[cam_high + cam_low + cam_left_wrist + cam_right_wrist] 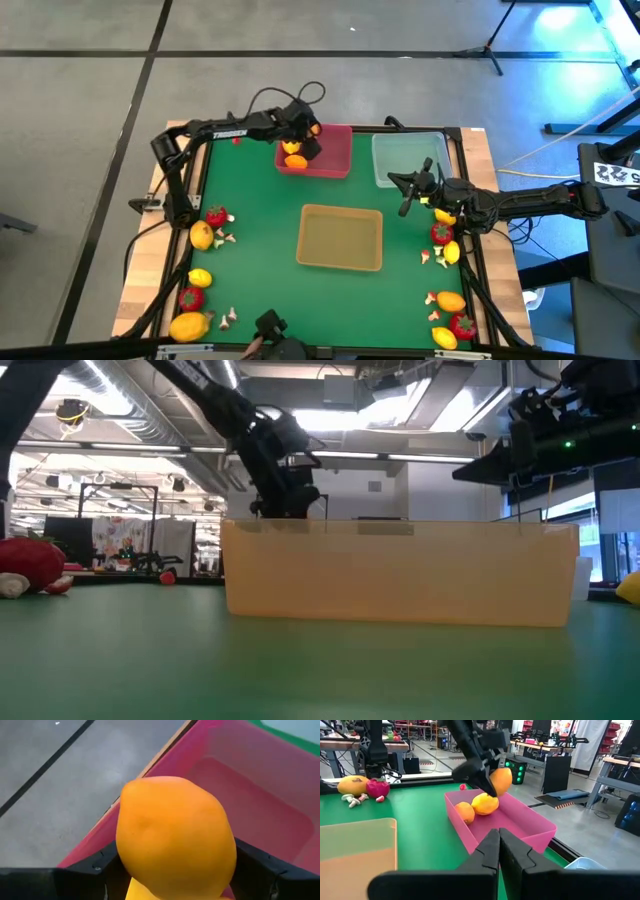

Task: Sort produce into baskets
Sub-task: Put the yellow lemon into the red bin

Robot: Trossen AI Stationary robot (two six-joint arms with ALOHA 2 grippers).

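Left tool (pixel 492 782) clamps a smooth, rigid, light orange fruit (pixel 175 837) across its middle above the pink basket (pixel 335 160), upper centre; right tool (pixel 498 851) is together.

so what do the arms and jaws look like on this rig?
Both arms are matte black with boxy joints. The left arm carries white lettering on its link and a looping black cable near the wrist. The right arm is also black, with blocky, flat-faced jaws.
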